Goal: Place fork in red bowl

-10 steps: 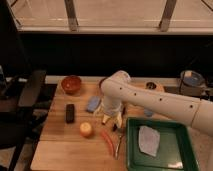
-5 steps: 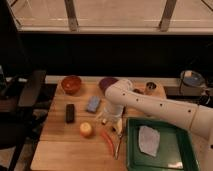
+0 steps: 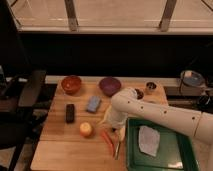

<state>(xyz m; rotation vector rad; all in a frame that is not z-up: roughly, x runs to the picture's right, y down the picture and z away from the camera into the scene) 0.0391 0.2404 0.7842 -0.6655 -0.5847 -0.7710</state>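
In the lower middle, fork (image 3: 118,148): I see it as a thin grey sliver lying flat on the table (image 3: 55,145), just left of the green tray (image 3: 132,161) and right beside the chili pepper (image 3: 107,142).
Red bowl (image 3: 71,84): upper left of the table, upright, well apart from the fork. I make out nothing inside it.
Gripper (image 3: 113,126): centre of the frame, at the end of the white arm (image 3: 165,117) that reaches in from the right. It points down at the table just above the fork's upper end.
Jaws: they stand wide open, but I cannot tell whether they touch the fork.
Purple bowl (image 3: 109,85): top centre, right of the red bowl.
Blue sponge (image 3: 93,104): between the two bowls, lower down.
Black block (image 3: 70,113): left of the sponge.
Yellow fruit (image 3: 86,129): left of the chili pepper.
White cloth (image 3: 148,140): lying in the tray.
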